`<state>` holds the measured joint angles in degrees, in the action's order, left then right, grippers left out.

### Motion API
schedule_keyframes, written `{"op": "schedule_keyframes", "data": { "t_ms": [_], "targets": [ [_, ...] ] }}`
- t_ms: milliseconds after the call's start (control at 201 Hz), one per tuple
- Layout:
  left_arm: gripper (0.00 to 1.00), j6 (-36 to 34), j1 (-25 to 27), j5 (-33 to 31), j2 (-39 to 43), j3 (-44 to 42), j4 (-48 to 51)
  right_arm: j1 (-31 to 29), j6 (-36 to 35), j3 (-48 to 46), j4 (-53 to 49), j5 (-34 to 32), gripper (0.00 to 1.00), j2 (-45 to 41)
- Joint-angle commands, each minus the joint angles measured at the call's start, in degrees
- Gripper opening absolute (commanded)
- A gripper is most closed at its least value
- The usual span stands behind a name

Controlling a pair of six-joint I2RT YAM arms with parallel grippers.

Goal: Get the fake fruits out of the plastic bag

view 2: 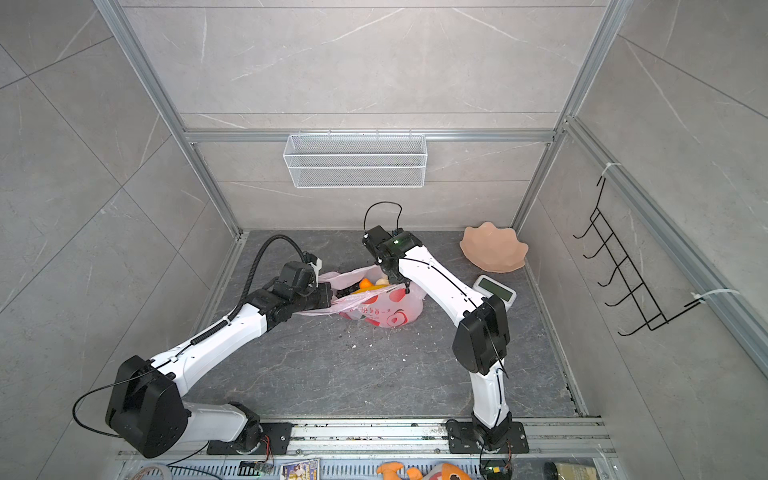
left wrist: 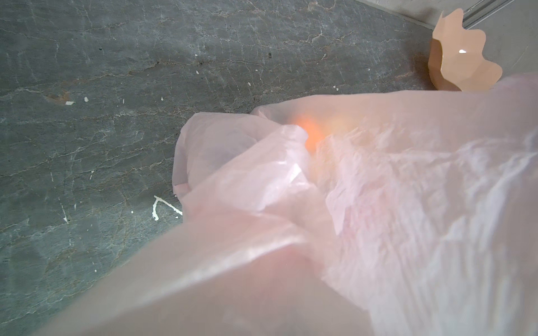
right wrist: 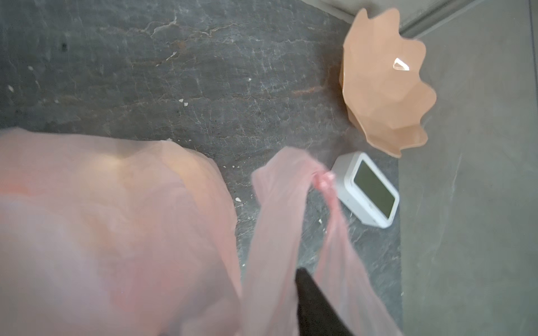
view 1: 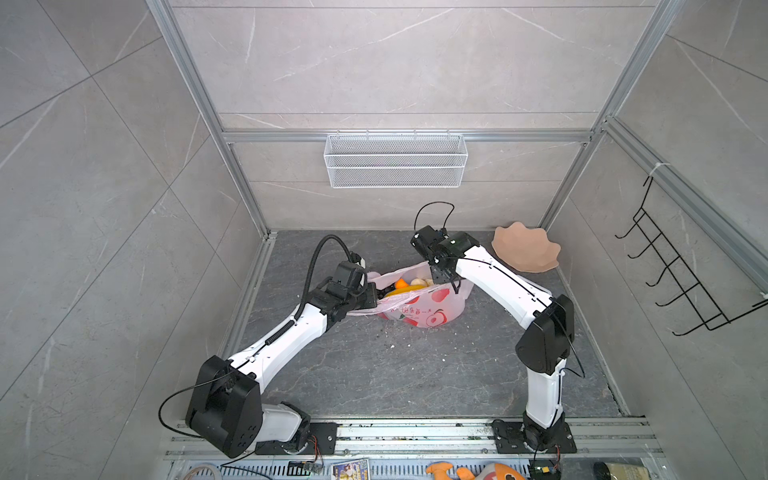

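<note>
On counter (view 1: 374, 374), middle: plastic bag (view 1: 419, 311) lay open-mouthed, fake fruits (view 1: 409, 284) inside. At its left handle: left end effector (view 1: 372, 298), clamped on the plastic. At its far rim: right end effector (view 1: 444, 277), grip could not be told. Beyond, right: peach dish (view 1: 525, 249) stood.

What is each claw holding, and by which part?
The left claw is shut on the plastic bag, by the handle on its side. The right claw sits at the opposite handle, looped round one finger; whether it grips cannot be told.
</note>
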<state>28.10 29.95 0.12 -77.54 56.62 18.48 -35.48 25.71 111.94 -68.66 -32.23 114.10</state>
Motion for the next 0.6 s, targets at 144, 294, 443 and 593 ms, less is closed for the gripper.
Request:
{"op": "schedule_keyframes", "data": {
  "t_ms": [144,294,443,593],
  "targets": [
    [0.0,1.6,-6.4,7.3,7.3,-11.5,-12.3,20.2,3.7,-7.4,18.8,36.2,0.02,-1.6],
    [0.0,2.0,-7.8,10.3,6.7,-13.8,-14.8,24.9,8.6,-10.6,25.2,50.5,0.0,0.9],
    [0.0,1.1,-6.9,11.7,4.1,-11.4,-14.3,21.6,8.8,-12.6,27.8,51.1,0.0,-0.9],
    [0.0,-2.7,-2.2,10.3,-0.9,-5.4,-10.7,19.2,8.1,-12.4,27.9,51.2,0.0,-1.5]
  ]
}}
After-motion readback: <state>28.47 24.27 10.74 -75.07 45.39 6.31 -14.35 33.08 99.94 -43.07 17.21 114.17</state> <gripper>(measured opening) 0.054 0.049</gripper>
